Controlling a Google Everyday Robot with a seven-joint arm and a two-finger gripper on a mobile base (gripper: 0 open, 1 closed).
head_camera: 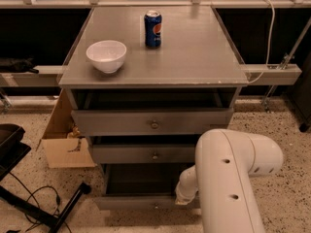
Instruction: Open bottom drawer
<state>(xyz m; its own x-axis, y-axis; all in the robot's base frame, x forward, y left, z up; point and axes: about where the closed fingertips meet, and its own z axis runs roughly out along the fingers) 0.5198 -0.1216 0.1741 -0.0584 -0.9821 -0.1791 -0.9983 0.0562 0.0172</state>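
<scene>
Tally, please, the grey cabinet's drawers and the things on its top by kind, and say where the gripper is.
Flat grey drawers with round metal knobs: 3 (top drawer, middle drawer, bottom drawer)
White round bowl: 1
Blue soda can: 1
Total: 5
Gripper: just left of the white robot arm, low by the bottom drawer's right end.

floor [279, 123]: speckled terrazzo | left: open cardboard box [63, 152] | back: metal rail [58, 4], dark beyond
</scene>
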